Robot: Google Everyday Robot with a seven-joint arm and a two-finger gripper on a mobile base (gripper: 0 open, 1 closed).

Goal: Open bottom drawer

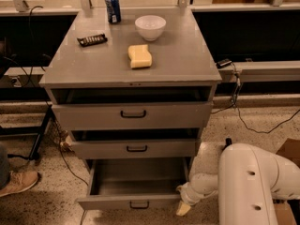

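The bottom drawer (131,203) is the lowest of three grey drawers in a grey metal cabinet. It stands pulled far out, its bare inside showing, with a small black bar handle (139,205) on its narrow front panel. My white arm comes in from the lower right. Its gripper (183,207) sits at the drawer's front right corner, close to the floor. The middle drawer (136,148) and top drawer (132,114) are each pulled out a little.
On the cabinet top (187,64) sit a blue can (112,7), a white bowl (150,27), a yellow sponge (140,56) and a dark snack bar (92,40). A person's shoe (18,182) is at the left. Cables (248,123) run over the floor.
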